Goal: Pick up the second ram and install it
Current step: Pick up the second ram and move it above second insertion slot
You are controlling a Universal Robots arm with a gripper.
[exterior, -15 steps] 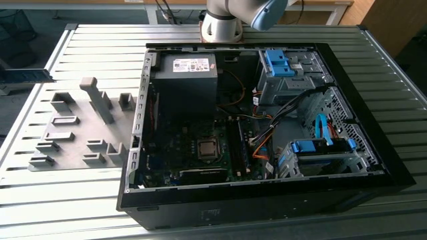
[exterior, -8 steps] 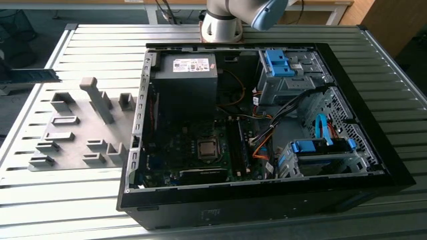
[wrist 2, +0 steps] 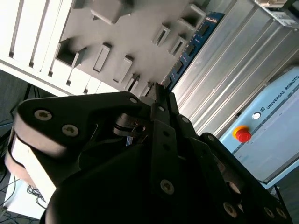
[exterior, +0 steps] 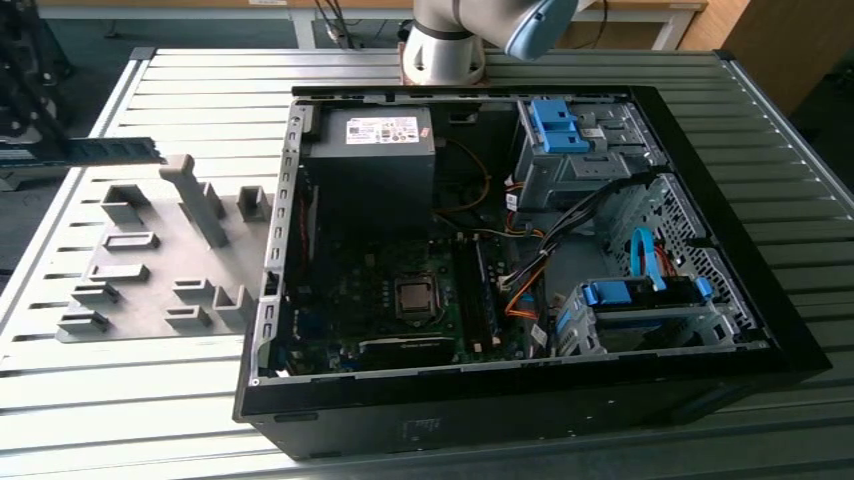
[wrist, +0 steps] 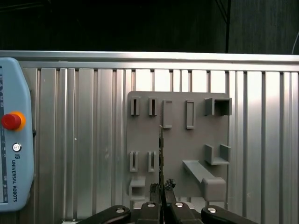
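While the gripper (wrist: 161, 189) pinches the second ram (wrist: 161, 149) tight in its closed jaws, the stick juts straight out past them, seen edge-on in the first wrist view. Beyond its tip lies the grey slotted holder (wrist: 177, 140), apart from it. Farther toward the exterior view's right sits the open computer case (exterior: 441, 425).

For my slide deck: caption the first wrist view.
Gripper holds the second ram edge-on over the grey fixture plate on the slatted table.

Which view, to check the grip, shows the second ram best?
The second wrist view: the second ram shows its blue face and chips, running out from the gripper. The first wrist view shows it edge-on; the exterior view, as a dark strip.
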